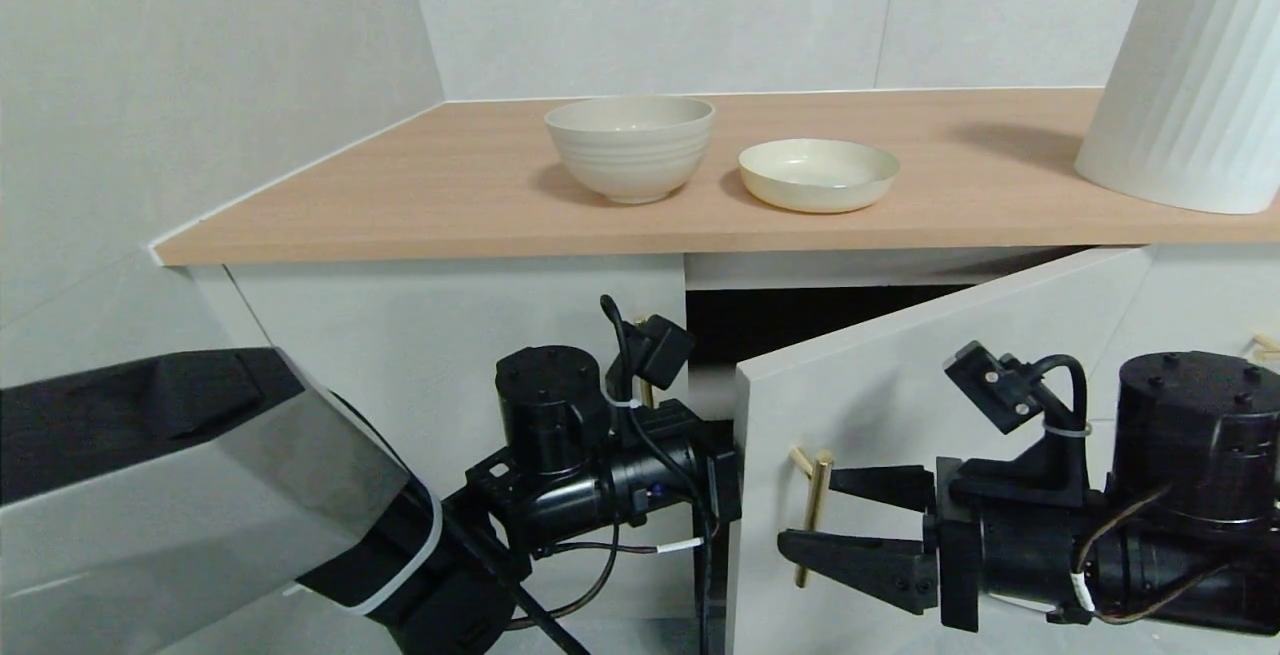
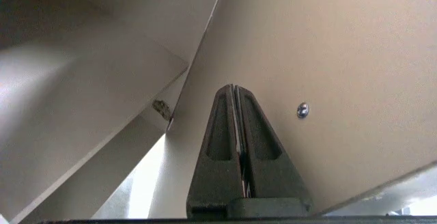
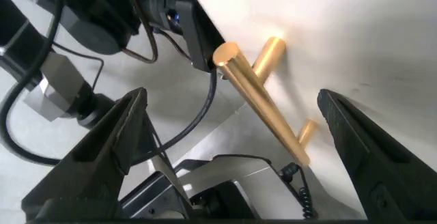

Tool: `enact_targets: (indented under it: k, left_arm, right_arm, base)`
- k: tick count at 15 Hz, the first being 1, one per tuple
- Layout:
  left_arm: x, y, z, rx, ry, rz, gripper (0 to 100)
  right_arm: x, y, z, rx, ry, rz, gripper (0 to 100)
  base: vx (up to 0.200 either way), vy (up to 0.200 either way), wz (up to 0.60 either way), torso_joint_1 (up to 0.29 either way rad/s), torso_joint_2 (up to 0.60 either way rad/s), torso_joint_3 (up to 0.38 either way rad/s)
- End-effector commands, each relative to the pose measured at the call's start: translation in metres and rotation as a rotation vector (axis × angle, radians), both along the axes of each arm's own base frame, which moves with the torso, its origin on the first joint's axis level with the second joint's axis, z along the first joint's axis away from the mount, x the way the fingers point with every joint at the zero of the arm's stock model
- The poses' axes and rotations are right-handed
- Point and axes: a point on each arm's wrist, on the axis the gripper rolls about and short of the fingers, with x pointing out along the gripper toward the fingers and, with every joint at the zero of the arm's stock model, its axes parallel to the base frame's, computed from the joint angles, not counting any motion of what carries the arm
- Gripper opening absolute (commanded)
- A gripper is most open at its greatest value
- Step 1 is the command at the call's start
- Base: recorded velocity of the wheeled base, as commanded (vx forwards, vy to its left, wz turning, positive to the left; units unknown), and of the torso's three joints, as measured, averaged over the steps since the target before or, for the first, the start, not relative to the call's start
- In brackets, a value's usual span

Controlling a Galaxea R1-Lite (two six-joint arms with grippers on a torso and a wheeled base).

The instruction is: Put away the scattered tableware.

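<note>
A deep cream bowl [image 1: 630,147] and a shallow cream dish [image 1: 818,173] stand side by side on the wooden counter [image 1: 450,195]. Below them a white cabinet door [image 1: 900,405] hangs partly open. My right gripper [image 1: 812,515] is open, its fingers on either side of the door's brass handle [image 1: 816,507]. The right wrist view shows the same handle [image 3: 263,104] between the spread fingers of that gripper [image 3: 232,95]. My left gripper [image 2: 234,89] is shut on nothing and rests against the door's inner face, beside a screw [image 2: 302,110]. In the head view its fingers are hidden behind the door's edge.
A tall white ribbed container [image 1: 1190,75] stands at the counter's right end. The dark cabinet opening [image 1: 800,310] shows above the door. Tiled walls close off the back and left. Another brass handle [image 1: 1266,343] peeks in at the far right.
</note>
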Motion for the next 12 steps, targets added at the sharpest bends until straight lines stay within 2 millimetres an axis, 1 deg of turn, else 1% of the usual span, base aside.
enact_targets:
  k: [1,2,3,4,5,7,8,9,10,12]
  left_arm:
    - [-0.002,0.0,0.003,-0.006,-0.008,-0.003,0]
    - [-0.002,0.0,0.005,-0.008,-0.01,-0.003,0]
    - [-0.003,0.001,0.006,-0.009,-0.011,-0.003,0]
    - [-0.003,0.001,0.007,-0.01,-0.012,-0.003,0]
    - [-0.003,0.002,0.008,-0.013,-0.016,-0.003,0]
    - [-0.005,0.003,0.012,-0.017,-0.021,-0.003,0]
    - [-0.006,0.004,0.012,-0.017,-0.021,-0.003,0]
    - [-0.007,0.004,0.012,-0.012,-0.015,-0.005,0]
    - [-0.008,0.003,0.011,-0.008,-0.01,-0.008,0]
    - [-0.011,0.002,0.009,-0.003,-0.004,-0.014,0]
  right_arm:
    - [-0.012,-0.017,0.018,0.012,-0.031,-0.026,100]
    - [-0.016,-0.019,0.019,-0.001,-0.026,-0.027,100]
    - [-0.026,-0.028,0.02,-0.055,-0.02,-0.083,100]
    - [-0.032,-0.031,0.02,-0.105,-0.035,-0.157,100]
    - [-0.04,-0.034,0.022,-0.128,-0.056,-0.194,100]
    - [-0.068,-0.046,0.032,-0.143,-0.05,-0.167,100]
    - [-0.077,-0.05,0.034,-0.157,-0.036,-0.147,100]
    - [-0.09,-0.059,0.037,-0.173,-0.022,-0.125,100]
    - [-0.095,-0.063,0.037,-0.171,-0.015,-0.116,100]
    - [-0.096,-0.063,0.032,-0.175,0.004,-0.08,100]
  base:
    - [0.0,0.0,0.0,0.0,0.0,0.0]
    - [0.0,0.0,0.0,0.0,0.0,0.0]
    - [0.0,0.0,0.0,0.0,0.0,0.0]
    - [0.0,0.0,0.0,0.0,0.0,0.0]
    - [0.0,0.0,0.0,0.0,0.0,0.0]
    - [0.0,0.0,0.0,0.0,0.0,0.0]
    - [0.0,0.0,0.0,0.0,0.0,0.0]
    - [0.0,0.0,0.0,0.0,0.0,0.0]
    - [0.0,0.0,0.0,0.0,0.0,0.0]
    - [0.0,0.0,0.0,0.0,0.0,0.0]
